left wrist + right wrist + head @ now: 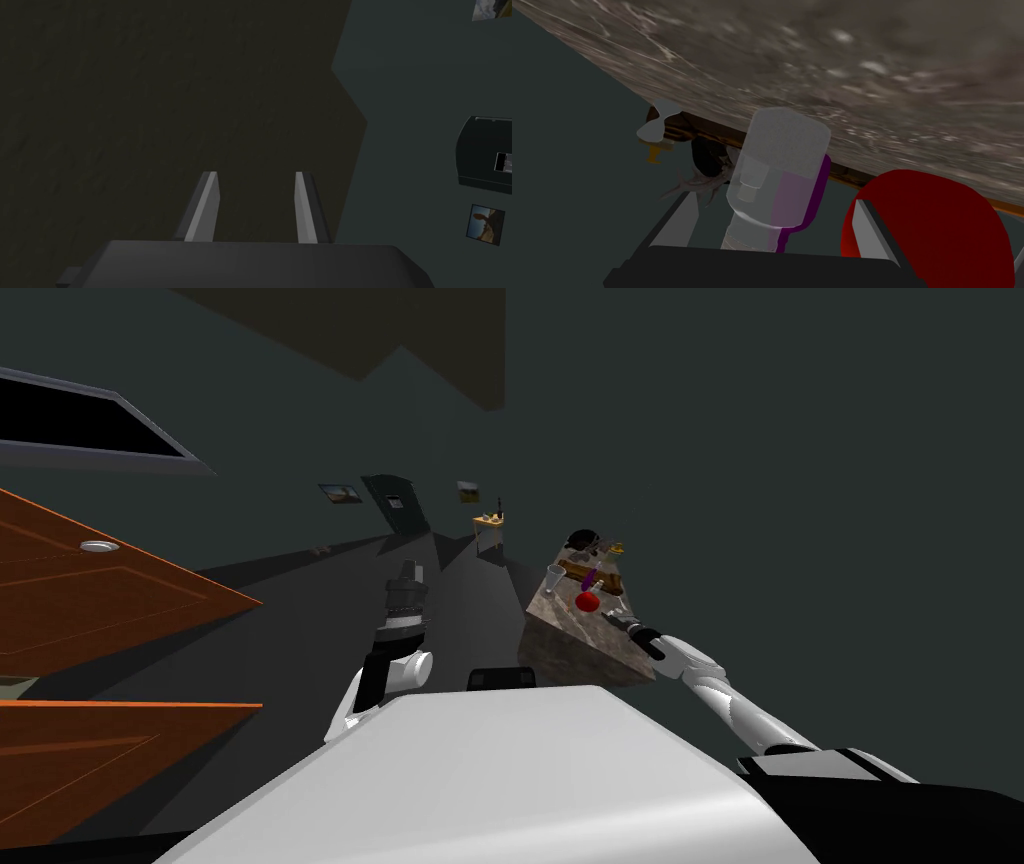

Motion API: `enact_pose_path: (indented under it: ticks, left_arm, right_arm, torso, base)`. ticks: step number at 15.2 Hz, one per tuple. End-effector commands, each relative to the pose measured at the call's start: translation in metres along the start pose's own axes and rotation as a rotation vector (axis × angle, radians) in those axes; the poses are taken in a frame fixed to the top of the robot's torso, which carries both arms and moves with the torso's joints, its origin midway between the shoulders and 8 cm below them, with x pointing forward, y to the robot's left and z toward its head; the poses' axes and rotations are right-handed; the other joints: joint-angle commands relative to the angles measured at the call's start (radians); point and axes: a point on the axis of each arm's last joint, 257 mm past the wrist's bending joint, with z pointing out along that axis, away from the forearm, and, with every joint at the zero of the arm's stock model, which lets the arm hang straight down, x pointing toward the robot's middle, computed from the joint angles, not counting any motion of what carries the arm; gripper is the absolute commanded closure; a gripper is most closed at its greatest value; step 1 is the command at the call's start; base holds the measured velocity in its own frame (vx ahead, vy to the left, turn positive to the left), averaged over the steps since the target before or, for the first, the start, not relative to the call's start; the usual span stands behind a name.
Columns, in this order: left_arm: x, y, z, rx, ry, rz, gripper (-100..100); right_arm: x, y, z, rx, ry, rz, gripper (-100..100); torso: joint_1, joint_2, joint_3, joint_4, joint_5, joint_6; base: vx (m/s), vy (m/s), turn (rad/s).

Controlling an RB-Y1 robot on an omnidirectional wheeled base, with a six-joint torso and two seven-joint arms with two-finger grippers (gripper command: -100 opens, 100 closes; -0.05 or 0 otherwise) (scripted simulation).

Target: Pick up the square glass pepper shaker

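The pepper shaker (777,170) is a clear, square-bodied bottle with a frosted cap. It stands between the fingers of my right gripper (776,220), which is open, with a gap on each side. In the head view my right gripper (625,622) reaches over the near end of the marbled counter (585,643). A purple object (817,195) stands right behind the shaker, and a red round object (942,225) sits close beside one fingertip (864,220). My left gripper (255,205) is open and holds nothing; it is raised in front of my chest (408,576).
Further along the counter are a clear goblet (552,580), a brown wooden board (592,572) and a dark pan (583,538). Orange-brown door panels (100,598) stand at my left. A small yellow table (489,522) is far down the room.
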Motion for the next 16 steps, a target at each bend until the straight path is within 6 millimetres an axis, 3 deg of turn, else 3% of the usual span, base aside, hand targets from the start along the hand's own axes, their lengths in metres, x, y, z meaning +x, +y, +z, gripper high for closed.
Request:
enact_pose_path:
  ticks: [1,5,12,15,16]
  left_arm:
    - [0.000,0.000,0.000,0.000,0.000,0.000,0]
    - [0.000,0.000,0.000,0.000,0.000,0.000,0]
    - [0.000,0.000,0.000,0.000,0.000,0.000,0]
    - [0.000,0.000,0.000,0.000,0.000,0.000,0]
    - [0.000,0.000,0.000,0.000,0.000,0.000,0]
  right_arm:
    - [0.000,0.000,0.000,0.000,0.000,0.000,100]
    - [-0.001,-0.001,0.000,0.002,-0.002,0.003,100]
    - [-0.025,0.058,-0.005,-0.122,-0.042,-0.063,100]
    - [-0.031,0.074,-0.007,-0.156,-0.052,-0.077,100]
    - [-0.028,0.065,-0.006,-0.138,-0.047,-0.071,100]
  torso:
    - [0.000,0.000,0.000,0.000,0.000,0.000]
    - [0.001,-0.003,-0.002,-0.002,-0.001,-0.001]
    - [0.002,-0.010,-0.006,-0.003,-0.001,0.000]
    - [0.001,-0.010,-0.006,-0.003,-0.001,-0.001]
    - [0.001,-0.010,-0.006,-0.003,-0.001,0.000]
  base:
    - [-0.012,-0.001,0.001]
    - [-0.001,-0.001,-0.003]
    - [0.096,0.004,-0.312]
    - [0.076,0.010,-0.200]
    - [0.046,0.016,-0.094]
